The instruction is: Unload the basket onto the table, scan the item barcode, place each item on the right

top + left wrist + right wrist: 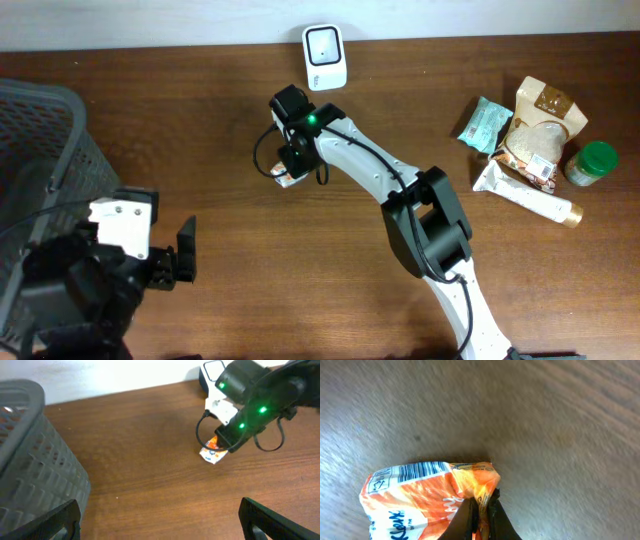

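Note:
The item is an orange and white tissue packet (415, 495) lying on the wooden table, its barcode (417, 472) along the top edge facing up. My right gripper (482, 505) is shut on the packet's crimped orange end. From above, the right gripper (291, 160) sits over the packet (283, 178), below the white scanner (325, 57) at the table's back edge. In the left wrist view the packet (212, 452) pokes out under the right gripper (227, 442), with the scanner (212, 372) behind. My left gripper (160, 517) stands open over bare table at the front left, holding nothing.
A grey mesh basket (50, 150) fills the left side, close to the left arm. At the far right lie a teal packet (485, 123), a brown bag (538, 130), a green-lidded jar (592, 163) and a white tube (525, 195).

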